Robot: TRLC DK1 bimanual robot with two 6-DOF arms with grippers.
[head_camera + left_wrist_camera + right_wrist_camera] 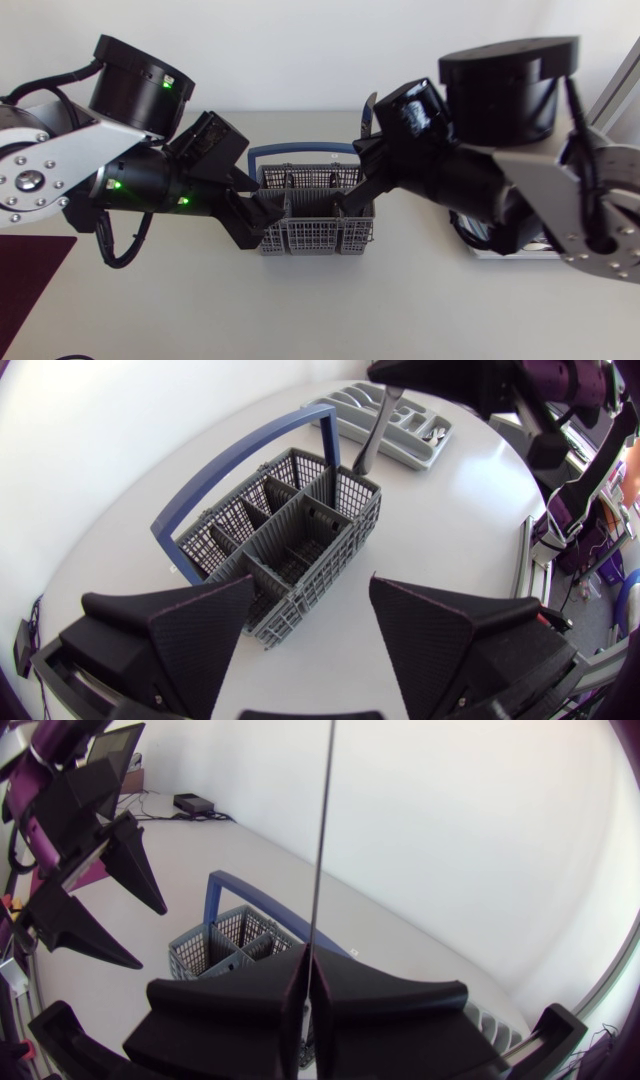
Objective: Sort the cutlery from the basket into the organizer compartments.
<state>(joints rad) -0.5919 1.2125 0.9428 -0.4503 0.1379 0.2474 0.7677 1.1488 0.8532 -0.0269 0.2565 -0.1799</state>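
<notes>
Two claws meet over the grey mesh basket (315, 236), which stands in the middle of the white surface (200, 320) with its blue handle (290, 150) upright. The left claw (268, 215) is spread wide and holds nothing. In its own wrist view its two fingers (180, 630) flank the near corner of the basket, whose compartments look bare from that angle. Whether those fingers touch the mesh, I cannot tell.

The right claw (352, 195) is closed narrowly on a thin metal piece of cutlery (322, 840). It grips the piece partway along between both fingers, and the piece lies crosswise to the claw, one end up and the other down. Seen from the left wrist, the piece hangs down with its lower end at the basket's far corner, beside the foot of the handle. The piece is a knife. The grey organizer (410, 432) lies beyond the basket, under the right arm.
</notes>
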